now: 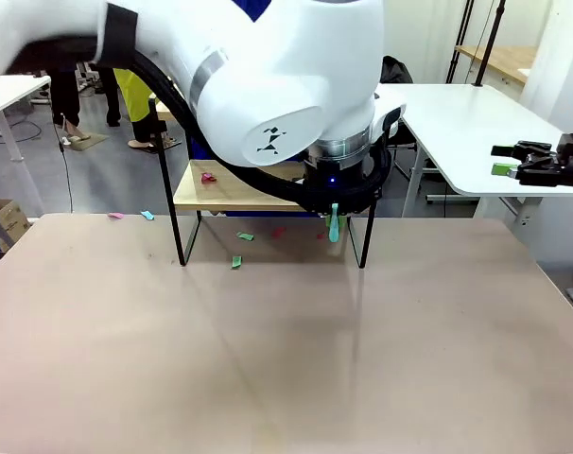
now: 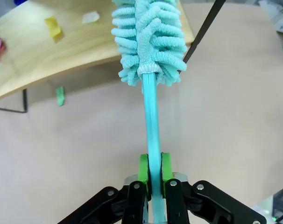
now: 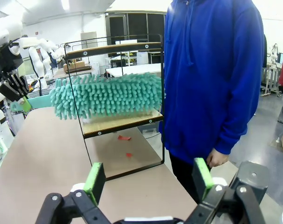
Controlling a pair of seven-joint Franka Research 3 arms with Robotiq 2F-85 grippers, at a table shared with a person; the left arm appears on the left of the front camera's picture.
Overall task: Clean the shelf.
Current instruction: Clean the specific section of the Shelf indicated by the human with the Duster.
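Front view, shelf: the shelf [image 1: 220,197] stands at the middle of the counter's [image 1: 286,359] far edge. Our left arm hides much of it. A pink scrap [image 1: 208,177] lies on its lower board.
Front view, right side: our right end effector [image 1: 506,159] hangs released and empty beyond the counter's far right corner.
Left wrist view, grip: our left end effector [image 2: 153,169] is clenched on the handle of the teal duster [image 2: 150,42], well back from the head.
Left wrist view, debris: a yellow scrap [image 2: 53,25] and a white scrap [image 2: 90,17] sit on the board beside the head. A green scrap [image 2: 60,95] lies on the counter below the board's edge.
Right wrist view, contact: the duster head lies along the lower board, jutting past the black frame. A person in a blue hoodie [image 3: 211,70] stands just behind the shelf.
Right wrist view, how we would do it: we judge a light, flat sweep along the board toward the scraps is best. The handle should stay clear of the frame posts, and the shelf looks light enough to slide, so we would press gently.
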